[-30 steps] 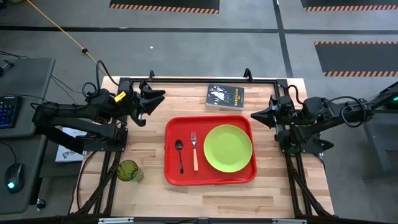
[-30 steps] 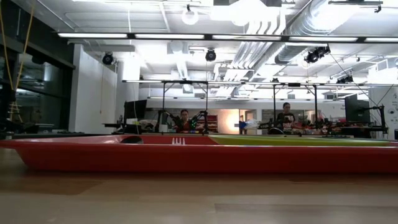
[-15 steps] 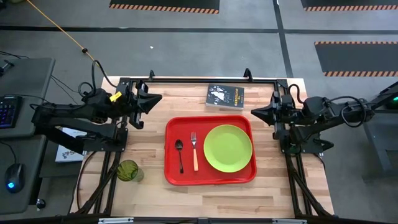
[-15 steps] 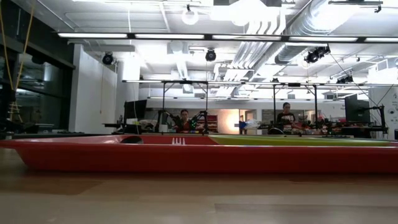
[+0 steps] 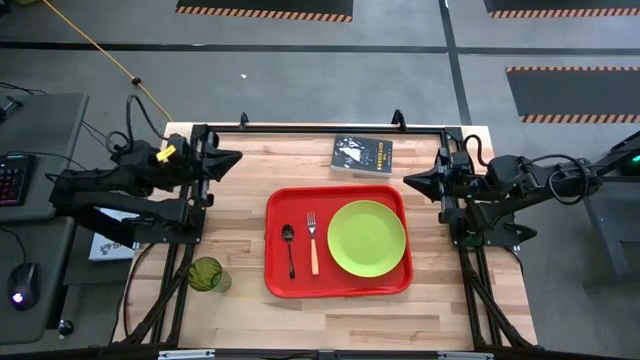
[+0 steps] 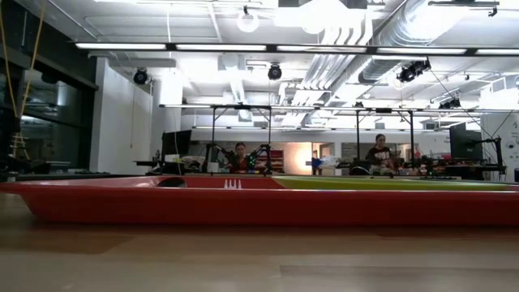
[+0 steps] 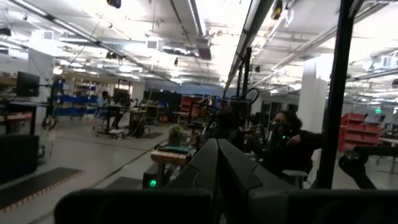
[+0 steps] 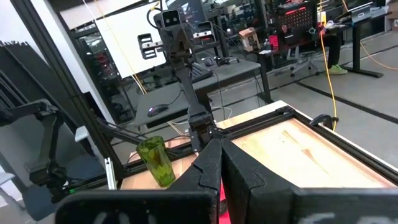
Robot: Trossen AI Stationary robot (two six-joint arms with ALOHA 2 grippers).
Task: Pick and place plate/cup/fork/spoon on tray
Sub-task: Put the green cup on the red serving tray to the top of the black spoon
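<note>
Since a second ago we are drawing our left tool point(image 5: 232, 158), closed and empty, back toward its bench corner. Our right tool point(image 5: 411, 185) is waiting closed. Plate point(image 5: 367, 238), fork point(image 5: 313, 245) and spoon point(image 5: 289, 247) are lying on the tray point(image 5: 338, 287); next we are likely fetching the cup point(image 5: 206, 274), standing on the bench point(image 5: 300, 165).

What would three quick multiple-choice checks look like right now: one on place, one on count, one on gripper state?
1. Where is the cup?
A. on the tray
B. on the table left of the tray
C. on the book

2. How many things lie on the tray?
A. one
B. two
C. three

3. How are the left gripper's fingers?
A. shut, empty
B. wide open
C. shut on the fork

Key: 1 B, it stands on bare wood. 2 C, spoon, fork, plate. 3 A, the fingers meet with nothing between.
</note>
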